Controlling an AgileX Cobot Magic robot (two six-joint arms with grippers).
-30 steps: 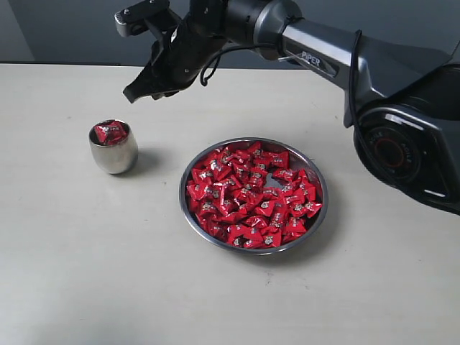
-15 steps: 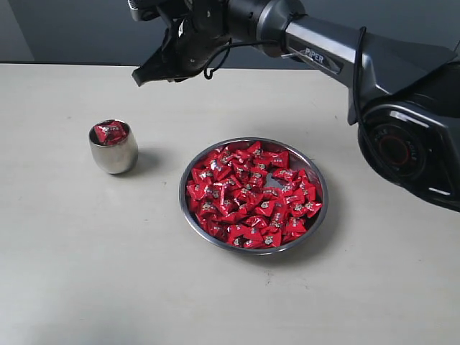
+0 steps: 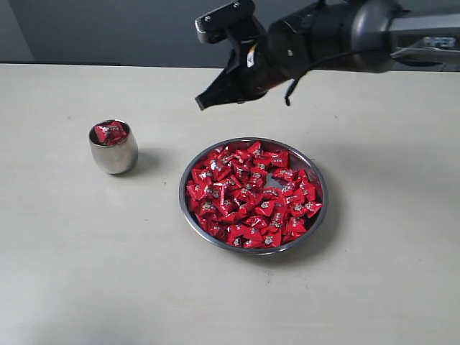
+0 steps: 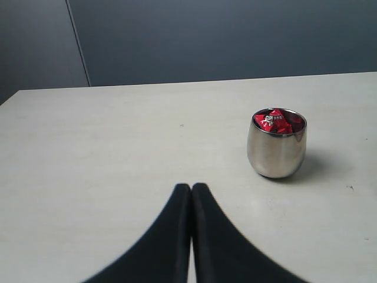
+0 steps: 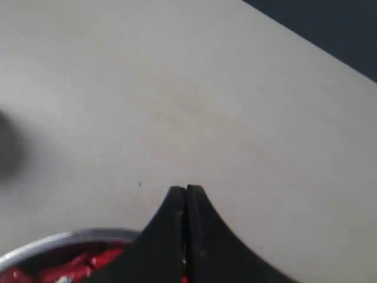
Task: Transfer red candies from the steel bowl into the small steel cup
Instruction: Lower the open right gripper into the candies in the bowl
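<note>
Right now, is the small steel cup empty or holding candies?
Holding candies: red candies show at the rim of the upright small steel cup in the left wrist view.

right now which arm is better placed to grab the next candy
Right. The right gripper, shut, hangs close to the steel bowl; the left gripper faces the small steel cup instead.

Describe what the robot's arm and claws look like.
The right arm is a glossy dark grey tube with rounded joints, a thin black cable looping at the wrist, and a white marking too blurred to read. Both the right claw and left claw have matte black, curved fingers tapering to narrow tips.
</note>
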